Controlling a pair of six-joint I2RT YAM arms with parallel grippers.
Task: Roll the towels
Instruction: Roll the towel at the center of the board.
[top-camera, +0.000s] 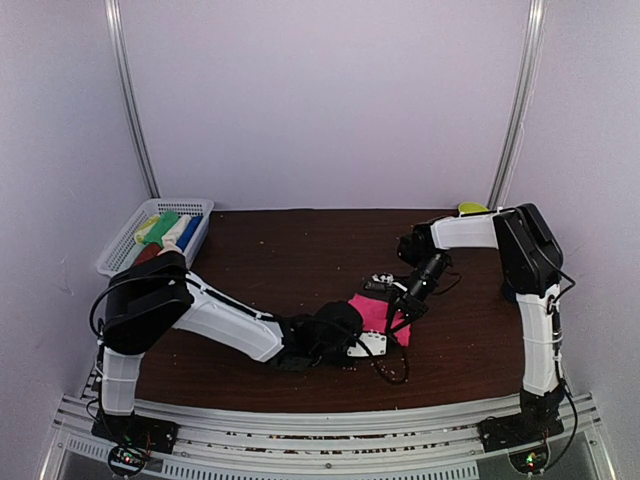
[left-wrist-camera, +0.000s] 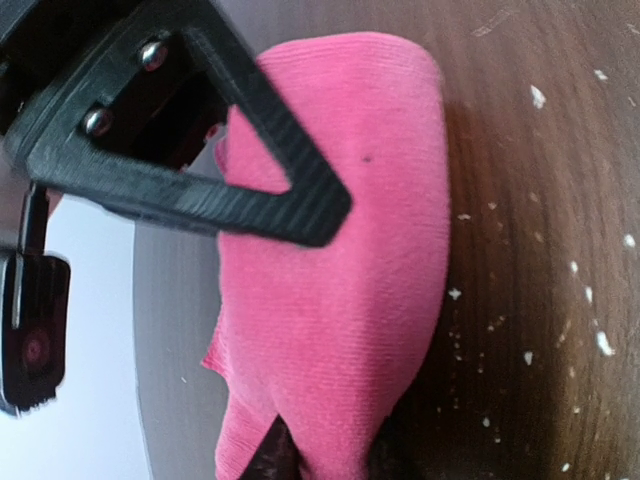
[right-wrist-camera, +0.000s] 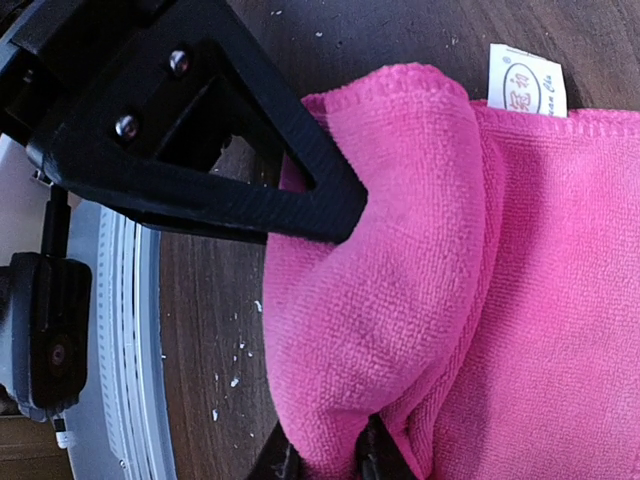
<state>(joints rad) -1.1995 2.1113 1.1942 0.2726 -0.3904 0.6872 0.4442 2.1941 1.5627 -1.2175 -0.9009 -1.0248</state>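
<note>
The left gripper (left-wrist-camera: 305, 335) has its jaws spread wide. The upper finger lies over the pink towel (top-camera: 378, 312) and the lower one is tucked under a raised fold, so the cloth sits between them loosely and, as far as shows, is not pinched. The right gripper (right-wrist-camera: 335, 335) stands the same way, jaws apart, with a thick turned-over lip of the towel bulging through the gap and draped over its lower finger.

In the overhead view the towel lies a little right of the middle of the table (top-camera: 300, 260), closer to the near edge than the far one. The left arm reaches it low from the near-left corner, and the right arm bends down onto it from the far-right side. Neither arm is nearer — both are already at the cloth.

The coming move turns on the fold. In both wrist views its long axis runs across the jaw gap, from finger to finger. Ahead of the right gripper the towel spreads flat, its white label (right-wrist-camera: 527, 80) at the hem, whereas beyond the bulge at the left gripper there is only bare wood. My judgement is that the roll has just begun and must be turned toward that flat stretch, both ends moving together so it stays straight.

At the far-left corner a white basket (top-camera: 120, 250) holds rolled towels (top-camera: 168, 228), well apart from the work.
</note>
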